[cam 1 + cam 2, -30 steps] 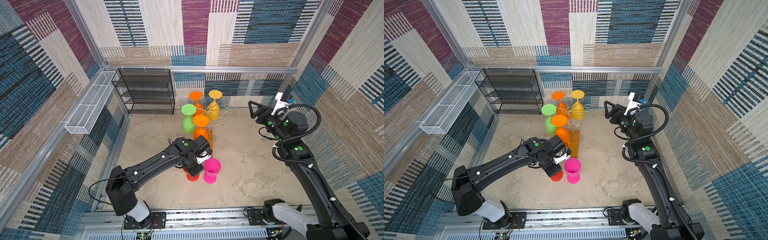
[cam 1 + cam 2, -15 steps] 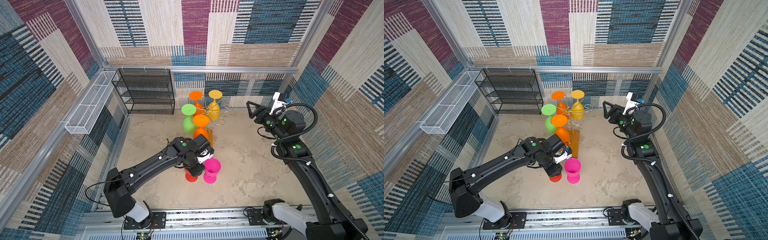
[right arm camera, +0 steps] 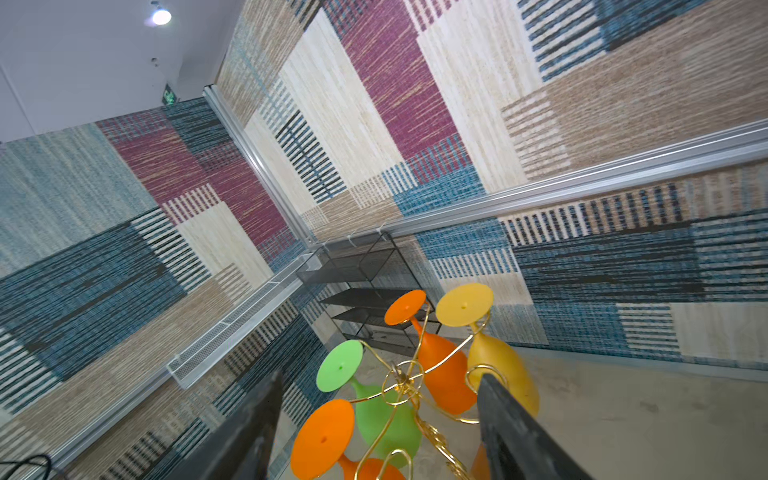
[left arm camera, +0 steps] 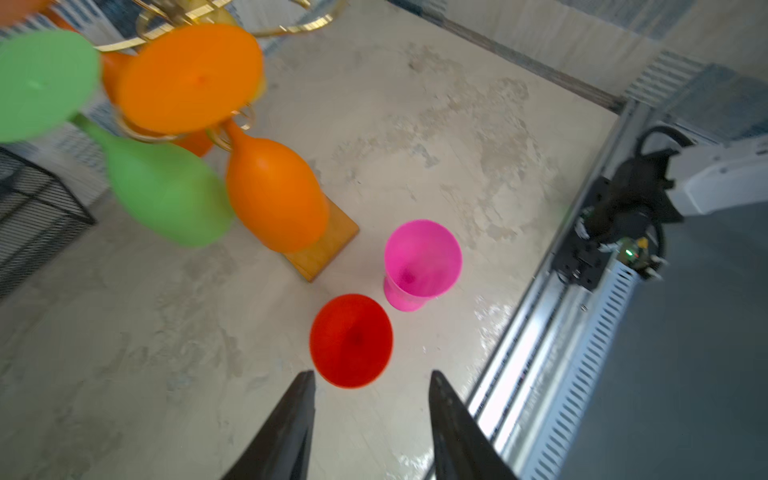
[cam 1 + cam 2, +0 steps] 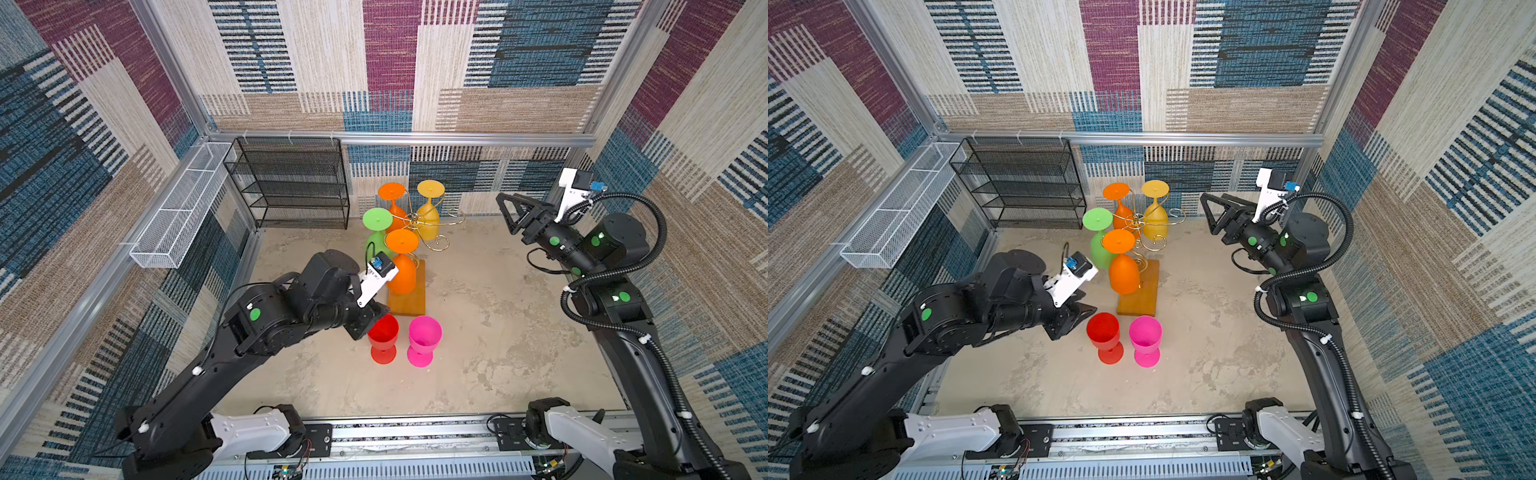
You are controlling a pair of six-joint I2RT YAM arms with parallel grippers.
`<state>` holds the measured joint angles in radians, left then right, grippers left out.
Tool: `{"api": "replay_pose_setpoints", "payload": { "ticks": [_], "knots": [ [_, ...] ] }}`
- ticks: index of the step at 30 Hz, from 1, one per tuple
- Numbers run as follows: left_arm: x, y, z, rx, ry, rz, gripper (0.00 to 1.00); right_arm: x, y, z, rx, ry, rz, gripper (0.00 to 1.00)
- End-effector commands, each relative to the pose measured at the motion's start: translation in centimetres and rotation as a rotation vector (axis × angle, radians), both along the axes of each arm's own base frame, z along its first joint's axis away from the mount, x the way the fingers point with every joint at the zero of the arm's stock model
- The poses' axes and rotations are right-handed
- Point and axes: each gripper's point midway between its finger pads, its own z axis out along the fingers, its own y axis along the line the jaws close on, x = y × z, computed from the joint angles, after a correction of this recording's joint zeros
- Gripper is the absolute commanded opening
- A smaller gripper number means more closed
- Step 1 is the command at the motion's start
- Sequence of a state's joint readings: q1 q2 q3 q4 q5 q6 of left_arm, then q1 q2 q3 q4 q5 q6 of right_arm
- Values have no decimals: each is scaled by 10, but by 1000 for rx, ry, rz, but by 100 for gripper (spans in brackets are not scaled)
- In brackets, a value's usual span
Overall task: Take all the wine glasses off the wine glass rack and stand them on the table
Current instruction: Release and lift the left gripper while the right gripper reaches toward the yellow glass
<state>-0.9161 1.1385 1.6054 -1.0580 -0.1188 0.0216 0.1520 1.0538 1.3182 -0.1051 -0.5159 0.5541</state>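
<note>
The red plastic wine glass [image 5: 1104, 332] and pink plastic wine glass [image 5: 1145, 334] stood off the gold wire wine glass rack [image 5: 1146, 291], at its 6 o'clock. Four glasses [image 5: 1124, 274] hung there, judged outstanding. The left gripper [image 5: 1077, 320] and right gripper [image 5: 1209, 214] had fingers spread, empty.

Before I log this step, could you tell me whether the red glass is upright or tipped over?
Upright: the red glass stands on its foot on the table, its open mouth facing up.

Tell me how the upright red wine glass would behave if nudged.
Probably tips easily: the red wine glass stands upright, with a wide bowl over a narrower foot. It looks like opaque plastic, so likely light and not fragile.
</note>
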Motion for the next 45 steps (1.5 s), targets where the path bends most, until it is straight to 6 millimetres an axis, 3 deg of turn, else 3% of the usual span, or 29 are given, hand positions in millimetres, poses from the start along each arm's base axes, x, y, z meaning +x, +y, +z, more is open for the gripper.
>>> {"api": "replay_pose_setpoints", "payload": {
  "ticks": [1, 8, 13, 16, 20, 28, 39, 45],
  "knots": [
    [44, 33, 45, -93, -279, 285, 49, -22, 45, -10, 6, 91, 253, 74],
    [55, 50, 85, -263, -447, 406, 51, -21, 102, -36, 3, 216, 436, 73],
    [59, 46, 88, -264, -455, 396, 52, -14, 129, -53, -27, 294, 500, 73],
    [61, 45, 83, -248, -443, 394, 52, -7, 134, -59, -46, 308, 492, 73],
    [61, 43, 79, -267, -430, 384, 52, 17, 126, -61, -107, 273, 365, 73],
    [60, 42, 73, -263, -412, 366, 52, 76, 90, -49, -112, 243, 213, 73],
    [59, 39, 64, -269, -391, 337, 52, 137, 67, -82, -130, 320, 104, 73],
    [55, 42, 60, -279, -384, 329, 52, 161, 59, -79, -115, 306, 57, 72]
  ]
}}
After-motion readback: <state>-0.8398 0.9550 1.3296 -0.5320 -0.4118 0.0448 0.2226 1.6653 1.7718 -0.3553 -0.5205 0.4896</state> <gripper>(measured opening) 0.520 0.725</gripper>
